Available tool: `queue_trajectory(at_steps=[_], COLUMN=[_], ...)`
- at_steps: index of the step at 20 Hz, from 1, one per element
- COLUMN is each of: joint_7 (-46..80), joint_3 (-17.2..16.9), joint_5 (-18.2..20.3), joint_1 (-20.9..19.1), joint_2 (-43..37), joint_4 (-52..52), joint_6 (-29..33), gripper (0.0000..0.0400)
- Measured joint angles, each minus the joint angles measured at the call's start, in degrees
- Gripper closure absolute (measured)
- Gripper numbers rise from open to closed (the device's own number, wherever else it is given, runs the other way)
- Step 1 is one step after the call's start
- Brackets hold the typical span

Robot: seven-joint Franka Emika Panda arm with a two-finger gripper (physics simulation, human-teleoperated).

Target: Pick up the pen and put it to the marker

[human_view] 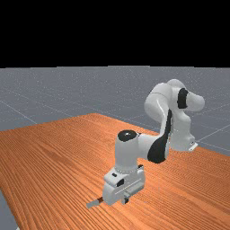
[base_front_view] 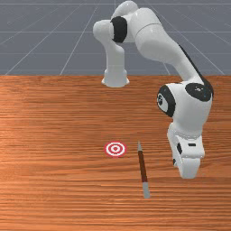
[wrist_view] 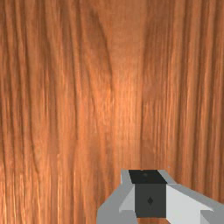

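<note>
The pen lies to the front view's left of the gripper, long axis roughly toward the base, jaws apart or together, one cannot tell.

In the far view the gripper hides the pen, all but its blunt end and a little brown. In the front view the base covers some of the far edge of the tabletop, whose corners are all cut off; the marks on the dark joint cap are too small to read
</note>
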Motion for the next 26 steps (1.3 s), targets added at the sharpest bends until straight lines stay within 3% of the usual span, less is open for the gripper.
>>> queue_trajectory(at_steps=[2, 5, 6, 8, 9, 12, 14, 15, 16, 19, 23, 24, 26], joint_7=[3.68, 2.81, 1.09, 0.01, 1.51, 1.51, 1.40, 1.22, -4.32, -14.82, -31.42, -31.01, -15.52], joint_3=[-2.46, -2.09, -0.44, 0.01, -1.23, -1.23, -2.17, -2.67, -0.87, 0.04, 0.78, 0.06, -3.07], joint_5=[-1.16, -0.62, 1.07, 1.70, 0.39, 0.39, -0.35, -0.87, -0.23, -1.25, -1.95, -1.43, 1.08], joint_1=[0.34, -0.72, -1.96, -2.06, -1.48, -1.48, -1.00, -1.14, -3.05, -7.71, -17.36, -19.05, -18.27], joint_2=[-0.35, -1.21, -0.80, 7.21, 2.25, 2.26, 8.52, 7.72, 5.37, 1.41, -0.44, -0.07, 0.42], joint_4=[-0.28, -1.77, -1.09, 14.19, 4.67, 4.67, 16.48, 14.90, 10.19, 2.74, -0.67, 0.10, 1.21], joint_6=[-0.97, -0.10, 0.47, -6.27, -2.51, -2.51, -8.51, -8.01, -4.98, -1.01, 1.35, 1.01, -0.31], gripper=[0.0400, 0.0400, 0.0400, 0.0400, 0.0400, 0.0400, 0.0400, 0.0400, 0.0400, 0.0400, 0.0400, 0.0400, 0.0400])
